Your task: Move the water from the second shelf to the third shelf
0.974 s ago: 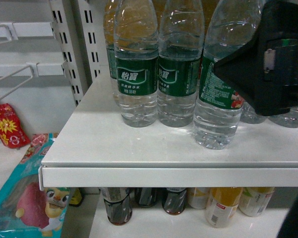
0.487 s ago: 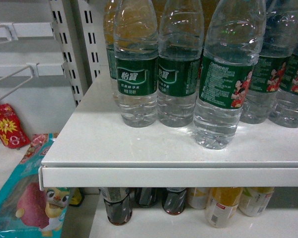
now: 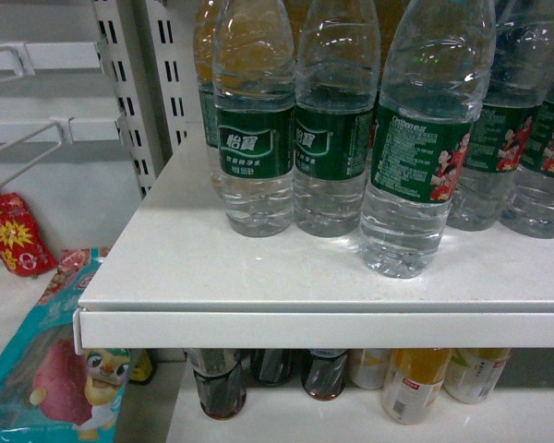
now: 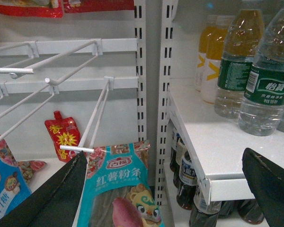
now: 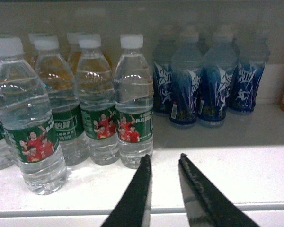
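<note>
Head view: water bottle (image 3: 425, 138) stands free on the white shelf (image 3: 258, 277), forward of its row.

Right gripper (image 5: 163, 163) hangs empty, jaws nearly closed, apparently backed off; left gripper (image 4: 170, 177) spread wide, idle beside snack packets (image 4: 120, 189).

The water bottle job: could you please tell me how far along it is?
Looks mostly done: one water bottle stands nearer the shelf edge than its row, nothing holding it. The right gripper sits empty, nearly closed, near the shelf. The left gripper is open, holding nothing. Only pulling clear seems left.
</note>
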{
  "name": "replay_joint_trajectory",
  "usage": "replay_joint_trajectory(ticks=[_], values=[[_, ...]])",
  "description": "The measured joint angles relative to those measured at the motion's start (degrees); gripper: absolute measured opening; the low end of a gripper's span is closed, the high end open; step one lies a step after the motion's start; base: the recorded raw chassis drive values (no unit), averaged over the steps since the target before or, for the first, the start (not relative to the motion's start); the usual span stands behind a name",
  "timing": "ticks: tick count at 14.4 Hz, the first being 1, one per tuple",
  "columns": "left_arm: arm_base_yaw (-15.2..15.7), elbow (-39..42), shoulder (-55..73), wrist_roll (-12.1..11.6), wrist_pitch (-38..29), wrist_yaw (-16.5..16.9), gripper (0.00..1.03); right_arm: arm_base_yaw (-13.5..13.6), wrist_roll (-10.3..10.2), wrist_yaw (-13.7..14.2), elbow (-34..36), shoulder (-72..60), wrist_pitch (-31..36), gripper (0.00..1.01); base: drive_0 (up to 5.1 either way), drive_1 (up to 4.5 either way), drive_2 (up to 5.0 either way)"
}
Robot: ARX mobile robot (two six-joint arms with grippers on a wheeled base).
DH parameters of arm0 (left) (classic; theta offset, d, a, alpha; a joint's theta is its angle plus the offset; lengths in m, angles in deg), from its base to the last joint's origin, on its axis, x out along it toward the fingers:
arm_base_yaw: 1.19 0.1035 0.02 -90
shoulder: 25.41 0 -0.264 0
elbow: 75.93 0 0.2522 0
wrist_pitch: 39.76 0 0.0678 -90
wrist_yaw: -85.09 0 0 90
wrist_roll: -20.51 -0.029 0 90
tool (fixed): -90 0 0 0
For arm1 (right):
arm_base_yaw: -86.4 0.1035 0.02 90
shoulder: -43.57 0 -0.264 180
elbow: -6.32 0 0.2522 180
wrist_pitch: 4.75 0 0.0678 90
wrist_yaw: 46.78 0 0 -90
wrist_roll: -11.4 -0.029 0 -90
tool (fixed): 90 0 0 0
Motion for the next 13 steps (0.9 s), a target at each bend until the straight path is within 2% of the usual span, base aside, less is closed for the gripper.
replay_joint_trajectory(ticks=[1,2,11,12,13], values=[[0.00,0.00,0.00,0.00,0.00,0.02,0.98,0.00,0.09,0.02,0.92,0.96,0.09,0.06,0.0,0.00,0.0],[0.00,0.00,0.00,0.00,0.00,0.04,0.98,0.00,0.17,0.04,2.36,1.57,-0.26,0.02,0.0,0.00,0.0],[0.00,0.00,0.00,0.00,0.00,0.02,0.98,0.00,0.31,0.04,7.43,9.86,-3.26,0.02,0.0,0.00,0.0],[0.00,0.00,0.00,0.00,0.00,0.02,0.98,0.00,0.33,0.04,8.07,16.41,-11.26,0.02,0.0,0.00,0.0],[0.00,0.00,0.00,0.00,0.00,0.07,0.98,0.00,0.33,0.00,9.44,20.17,-11.02,0.02,0.0,0.00,0.0]])
